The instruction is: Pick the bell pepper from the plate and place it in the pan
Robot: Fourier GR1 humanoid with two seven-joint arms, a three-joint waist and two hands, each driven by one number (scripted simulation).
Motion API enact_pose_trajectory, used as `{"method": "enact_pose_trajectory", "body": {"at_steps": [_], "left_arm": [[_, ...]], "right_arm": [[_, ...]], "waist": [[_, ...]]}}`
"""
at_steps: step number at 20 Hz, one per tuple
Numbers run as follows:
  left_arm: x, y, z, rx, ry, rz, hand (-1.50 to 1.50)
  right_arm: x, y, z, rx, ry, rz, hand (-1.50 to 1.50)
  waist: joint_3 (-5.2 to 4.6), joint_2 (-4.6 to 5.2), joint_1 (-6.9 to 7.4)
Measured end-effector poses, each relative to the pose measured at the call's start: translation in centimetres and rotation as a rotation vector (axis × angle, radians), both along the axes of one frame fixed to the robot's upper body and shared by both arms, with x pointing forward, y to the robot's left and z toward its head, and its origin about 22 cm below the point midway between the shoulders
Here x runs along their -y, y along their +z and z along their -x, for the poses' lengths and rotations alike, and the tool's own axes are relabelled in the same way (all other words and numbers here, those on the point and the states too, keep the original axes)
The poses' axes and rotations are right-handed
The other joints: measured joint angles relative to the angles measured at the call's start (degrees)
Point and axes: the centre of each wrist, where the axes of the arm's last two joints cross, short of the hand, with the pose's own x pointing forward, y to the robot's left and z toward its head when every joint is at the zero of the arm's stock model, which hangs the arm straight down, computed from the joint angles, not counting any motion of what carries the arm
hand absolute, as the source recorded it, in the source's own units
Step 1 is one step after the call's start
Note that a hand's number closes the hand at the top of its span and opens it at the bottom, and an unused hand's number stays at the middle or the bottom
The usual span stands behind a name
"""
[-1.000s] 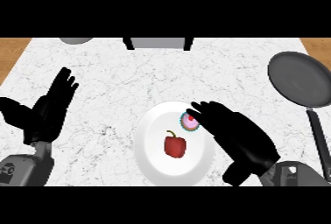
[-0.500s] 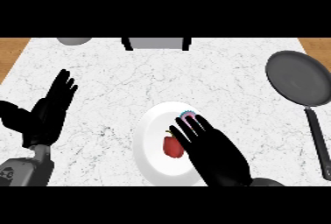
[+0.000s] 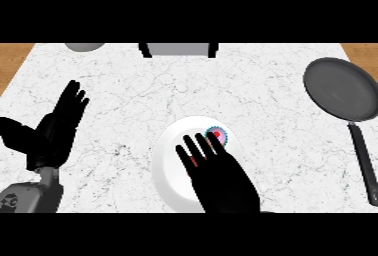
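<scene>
The right hand [image 3: 221, 182] has slid over the pepper [image 3: 194, 161] on the plate [image 3: 168, 170], fingers spread, nothing grasped yet.

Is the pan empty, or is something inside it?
Empty: the pan shows only its bare dark surface. The bell pepper lies on the plate, mostly hidden under the right hand.

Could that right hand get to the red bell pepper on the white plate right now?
Probably yes. The black right hand is spread open above the red bell pepper on the round white plate, nearly hiding it; nothing seems to lie between them. A small pink, teal-rimmed item sits close by.
</scene>
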Motion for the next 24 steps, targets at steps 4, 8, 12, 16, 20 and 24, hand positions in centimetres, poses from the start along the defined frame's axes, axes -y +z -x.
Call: {"method": "enact_pose_trajectory", "body": {"at_steps": [4, 8, 12, 16, 20, 24], "left_arm": [[-0.1, 0.1, -0.5, 0.002, -0.006, -0.003, 0.0], [-0.5, -0.2, -0.5, -0.001, -0.006, -0.002, 0.0], [-0.2, 0.2, -0.5, -0.003, -0.003, -0.006, 0.0], [0.1, -0.2, -0.1, 0.0, -0.004, 0.0, 0.0], [0.2, -0.4, -0.4, -0.003, -0.006, -0.002, 0.0], [-0.4, -0.7, 0.1, 0.003, -0.007, -0.005, 0.0]], "right_arm": [[-1.6, -0.6, -0.6, -0.011, -0.017, 0.022, -1.5], [-2.6, -1.9, -1.1, -0.011, -0.054, 0.052, -1.5], [-2.5, -3.2, -1.6, -0.017, -0.078, 0.066, -1.5], [-2.3, -4.2, -3.5, -0.026, -0.081, 0.06, -1.5], [-2.2, -5.6, -4.3, -0.043, -0.086, 0.079, -1.5], [-2.6, -7.0, -5.4, -0.053, -0.085, 0.084, -1.5]], "waist": [[-0.01, 0.03, -0.03], [0.0, 0.04, -0.01], [0.0, 0.03, -0.03], [0.01, 0.04, 0.04], [0.0, 0.06, 0.0], [0.0, 0.07, 0.1]]}}
